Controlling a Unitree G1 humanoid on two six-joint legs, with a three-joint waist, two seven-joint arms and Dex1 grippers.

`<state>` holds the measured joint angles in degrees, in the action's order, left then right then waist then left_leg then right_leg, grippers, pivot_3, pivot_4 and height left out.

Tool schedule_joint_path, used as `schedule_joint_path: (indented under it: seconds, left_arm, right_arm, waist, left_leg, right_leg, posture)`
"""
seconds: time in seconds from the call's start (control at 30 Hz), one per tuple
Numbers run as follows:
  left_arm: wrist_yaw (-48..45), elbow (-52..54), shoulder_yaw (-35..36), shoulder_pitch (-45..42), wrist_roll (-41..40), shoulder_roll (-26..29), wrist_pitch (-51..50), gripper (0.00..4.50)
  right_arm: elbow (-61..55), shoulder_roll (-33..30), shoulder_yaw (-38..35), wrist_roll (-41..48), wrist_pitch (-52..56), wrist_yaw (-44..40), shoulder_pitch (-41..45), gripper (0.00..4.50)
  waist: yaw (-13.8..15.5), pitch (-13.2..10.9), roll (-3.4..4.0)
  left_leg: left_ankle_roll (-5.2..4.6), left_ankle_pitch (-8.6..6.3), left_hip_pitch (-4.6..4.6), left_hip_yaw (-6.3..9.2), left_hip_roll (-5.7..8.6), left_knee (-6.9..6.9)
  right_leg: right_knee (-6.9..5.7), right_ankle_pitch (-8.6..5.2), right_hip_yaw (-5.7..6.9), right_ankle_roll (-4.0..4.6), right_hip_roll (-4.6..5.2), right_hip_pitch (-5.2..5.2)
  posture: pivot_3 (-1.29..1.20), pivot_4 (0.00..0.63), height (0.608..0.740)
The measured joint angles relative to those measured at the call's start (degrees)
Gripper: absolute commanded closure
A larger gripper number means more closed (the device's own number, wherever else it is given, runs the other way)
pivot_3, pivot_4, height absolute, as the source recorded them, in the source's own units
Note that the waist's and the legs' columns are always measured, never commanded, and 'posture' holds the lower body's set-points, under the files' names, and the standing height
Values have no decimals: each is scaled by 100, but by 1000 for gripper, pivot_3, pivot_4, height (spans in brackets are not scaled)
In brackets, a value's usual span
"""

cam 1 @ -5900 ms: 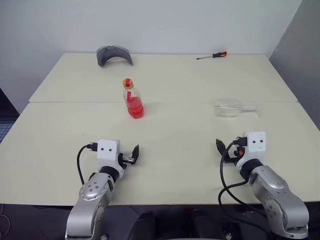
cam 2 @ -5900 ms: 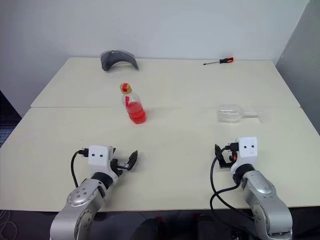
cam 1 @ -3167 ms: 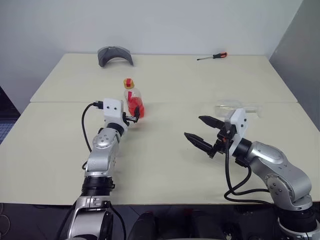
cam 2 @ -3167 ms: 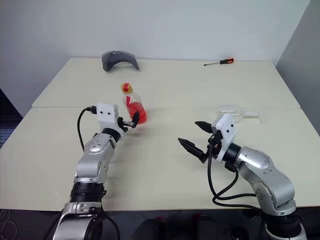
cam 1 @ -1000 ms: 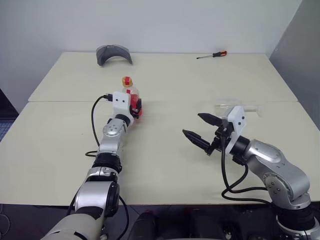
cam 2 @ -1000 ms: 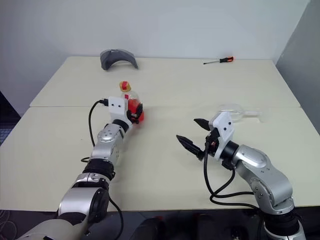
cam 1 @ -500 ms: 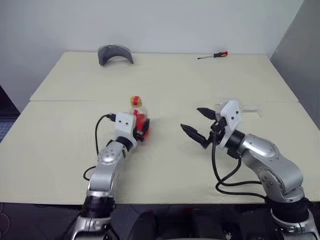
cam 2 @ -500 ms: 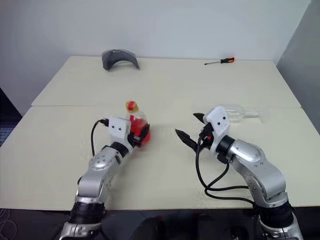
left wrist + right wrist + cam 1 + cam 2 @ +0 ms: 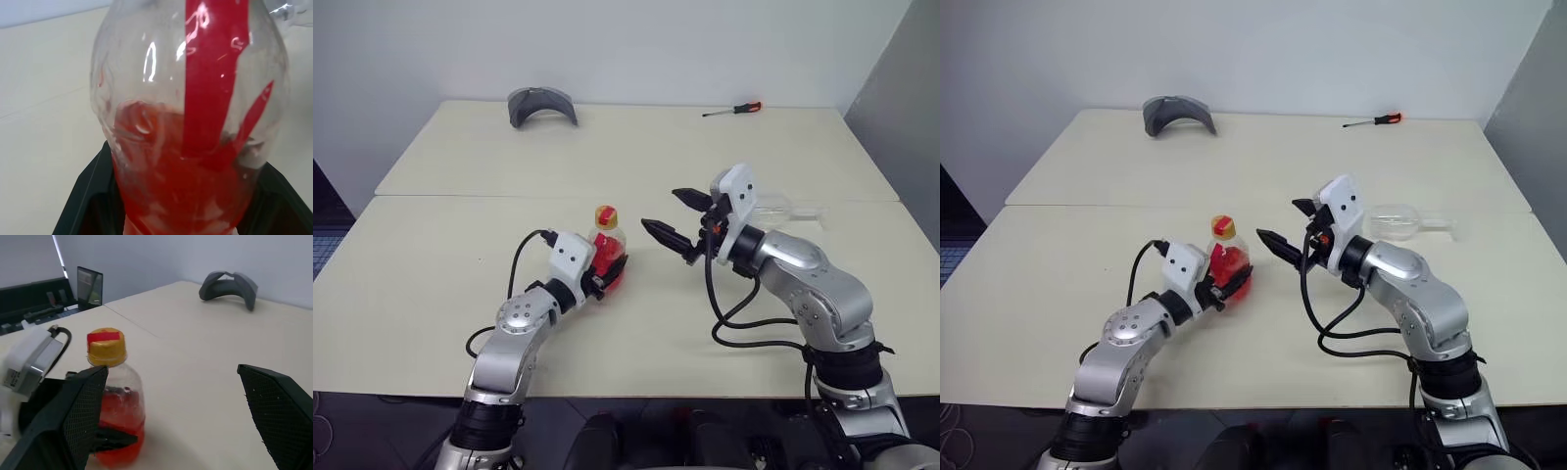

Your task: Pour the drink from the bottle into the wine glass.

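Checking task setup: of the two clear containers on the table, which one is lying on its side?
The wine glass, empty, beyond the right arm. The bottle stands upright with red drink inside.

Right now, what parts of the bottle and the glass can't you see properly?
- Small clear plastic bottle of red drink: its bottom, in the eye views, hidden by the left gripper fingers.
- Its yellow cap: cut off by the left wrist view's edge.
- Clear stemmed wine glass lying down: bowl partly behind the right arm.

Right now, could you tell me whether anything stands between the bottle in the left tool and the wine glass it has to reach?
Yes: the open right tool hangs between the bottle and the wine glass, which lies on its side on the table beyond that arm. The yellow cap is also on.
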<state>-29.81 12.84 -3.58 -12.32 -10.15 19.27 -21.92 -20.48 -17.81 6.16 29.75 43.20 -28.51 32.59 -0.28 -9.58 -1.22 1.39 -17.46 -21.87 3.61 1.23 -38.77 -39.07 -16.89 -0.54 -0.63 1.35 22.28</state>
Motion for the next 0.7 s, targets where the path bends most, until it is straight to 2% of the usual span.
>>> schedule_joint_path:
  seconds: [0.37,0.7]
  left_arm:
    - [-601,-498,-206,-508,-57,7,283,2218]
    - [-862,-680,-255,-661,-107,3,500,2218]
  right_arm:
    - [216,338,-41,425,377,-127,532,0]
    - [759,476,-22,298,430,-142,829,0]
  waist:
    - [-6,-2,3]
    - [-19,-2,4]
  left_leg:
    - [-4,-2,1,4,0,0]
    - [-1,0,-3,2,0,0]
  right_leg:
    - [-3,1,4,2,0,1]
    - [0,1,2,2,0,4]
  posture:
    - [0,150,740]
    - [0,150,740]
